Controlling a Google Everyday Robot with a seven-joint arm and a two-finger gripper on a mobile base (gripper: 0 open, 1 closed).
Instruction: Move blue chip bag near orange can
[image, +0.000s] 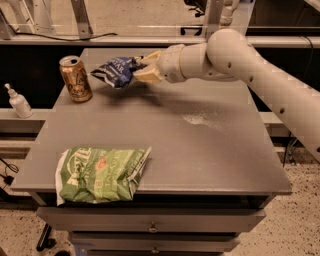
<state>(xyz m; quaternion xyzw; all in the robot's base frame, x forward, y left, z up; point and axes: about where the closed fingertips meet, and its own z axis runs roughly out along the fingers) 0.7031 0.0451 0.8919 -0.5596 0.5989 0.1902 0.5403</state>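
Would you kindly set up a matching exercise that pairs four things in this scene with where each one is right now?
Things
1. blue chip bag
2. orange can
3. green chip bag
4. white pump bottle

Places
A. lying at the front left corner of the table
B. standing off the table, to its left
C. gripped by the claw over the table's far side
D. upright at the table's far left

Pairs: 1-C, 2-D, 3-A, 4-B
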